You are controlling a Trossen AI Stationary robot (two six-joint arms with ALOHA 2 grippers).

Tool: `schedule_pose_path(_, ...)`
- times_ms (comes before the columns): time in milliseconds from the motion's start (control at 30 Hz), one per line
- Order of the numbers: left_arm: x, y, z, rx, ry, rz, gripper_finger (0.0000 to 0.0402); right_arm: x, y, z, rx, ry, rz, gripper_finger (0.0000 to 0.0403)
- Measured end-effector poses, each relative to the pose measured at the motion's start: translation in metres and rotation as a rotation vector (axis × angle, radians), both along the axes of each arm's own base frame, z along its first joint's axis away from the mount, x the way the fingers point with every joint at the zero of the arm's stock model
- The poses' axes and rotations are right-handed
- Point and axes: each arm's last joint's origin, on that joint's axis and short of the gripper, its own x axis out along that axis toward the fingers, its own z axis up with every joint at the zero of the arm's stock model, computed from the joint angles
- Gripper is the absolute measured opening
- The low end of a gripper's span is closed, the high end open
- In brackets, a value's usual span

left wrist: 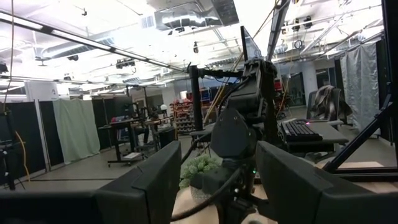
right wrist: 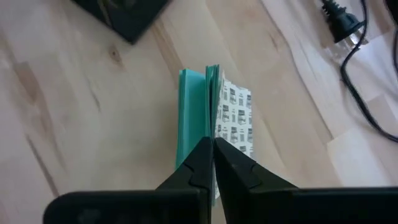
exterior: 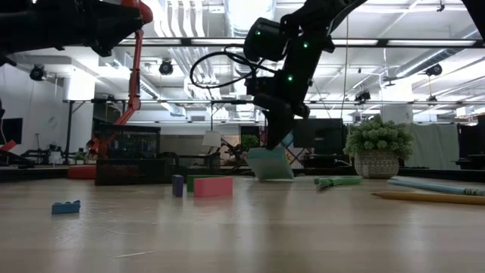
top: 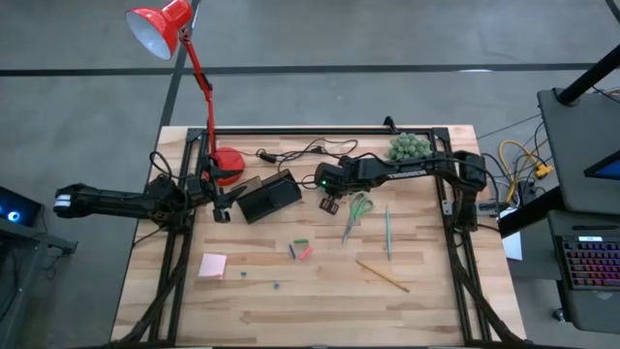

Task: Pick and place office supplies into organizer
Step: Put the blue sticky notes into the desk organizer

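My right gripper (top: 329, 205) hangs over the table's middle, shut on a small block with a teal face and a white patterned face (right wrist: 194, 106), also seen in the low view (exterior: 269, 164). Just left of it the black organizer (top: 269, 197) rests flat on the table. Green-handled scissors (top: 358, 208), a green pen (top: 388, 231), a pencil (top: 381, 274), a pink sticky pad (top: 213, 265) and small coloured pieces (top: 300, 249) lie flat on the wood. My left gripper (top: 221, 211) waits open at the left, near the lamp base. My right gripper pinches the block's thin upper edge (right wrist: 212, 132) between its two shut fingers (right wrist: 198, 163). It comes from above, slanting down. The block hangs below the fingers, tilted; whether its lower end (exterior: 267, 177) touches the table I cannot tell.
A red lamp base (top: 228, 165) and a black cable (top: 291, 153) sit at the far side, with a green plant ball (top: 408, 146) at the far right. Bare wood (top: 320, 310) runs along the near edge.
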Motion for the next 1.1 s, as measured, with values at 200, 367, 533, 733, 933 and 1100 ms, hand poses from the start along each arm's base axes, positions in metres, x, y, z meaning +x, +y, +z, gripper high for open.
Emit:
schedule_pose_path(200,0.000,0.000,0.000,0.000,0.000,0.000,0.0196,0.001,0.000,0.002,-0.003,0.007,0.020,0.0008)
schedule_pose_path(367,0.000,0.000,0.000,0.006,0.002,0.002,0.0196,0.003,0.000,0.007,-0.011,0.004,0.047,0.0008)
schedule_pose_path(533,0.000,0.000,0.000,0.006,0.002,0.002,0.0196,0.007,0.002,0.015,-0.017,-0.012,0.061,0.0008)
schedule_pose_path(733,0.000,0.000,0.000,0.005,0.002,0.006,0.0196,0.010,0.002,0.028,-0.021,-0.018,0.067,0.0008)
schedule_pose_path(933,0.000,0.001,0.000,0.000,0.001,0.024,0.0196,0.017,0.006,0.041,-0.050,-0.046,0.127,0.0008)
schedule_pose_path(1100,0.000,0.001,0.000,0.001,0.002,0.024,0.0196,0.020,0.009,0.047,-0.076,-0.050,0.182,0.0008)
